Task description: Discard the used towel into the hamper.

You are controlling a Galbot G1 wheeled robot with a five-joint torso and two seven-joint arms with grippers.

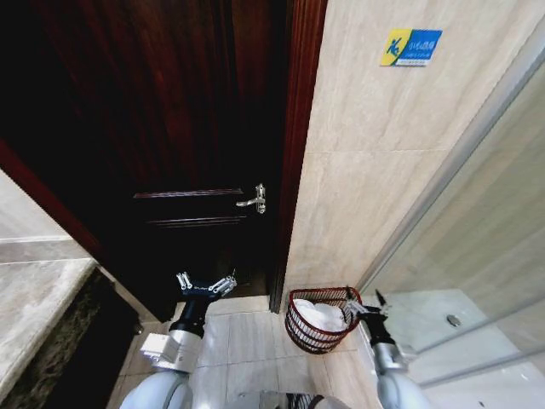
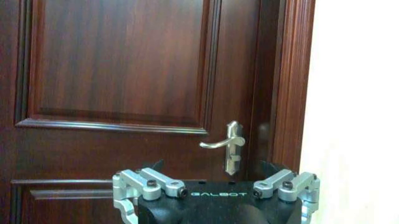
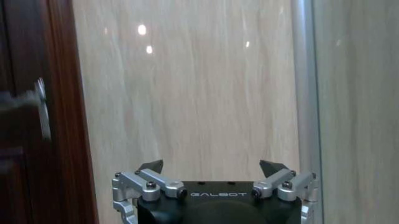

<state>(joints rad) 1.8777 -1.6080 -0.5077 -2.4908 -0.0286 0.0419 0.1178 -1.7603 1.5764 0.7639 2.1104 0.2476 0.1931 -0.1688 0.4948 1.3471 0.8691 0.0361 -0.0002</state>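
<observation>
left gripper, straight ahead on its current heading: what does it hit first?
Likely the dark wooden door: the open left gripper points at its panel, lever handle slightly off-centre. Nothing shows between; depth unclear.

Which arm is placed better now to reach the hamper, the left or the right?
Probably the right. Its open claw sits beside the hamper, which already holds a white towel. The left claw, also open, faces the door, farther away.

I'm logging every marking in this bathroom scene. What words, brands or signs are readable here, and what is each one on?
"GALBOT": on the black body of the left gripper, open, facing the dark wooden door.
"GALBOT": on the black body of the right gripper, open, facing the tiled wall.
Blue and yellow wall sign: it carries a figure and some text, too small to read.
</observation>
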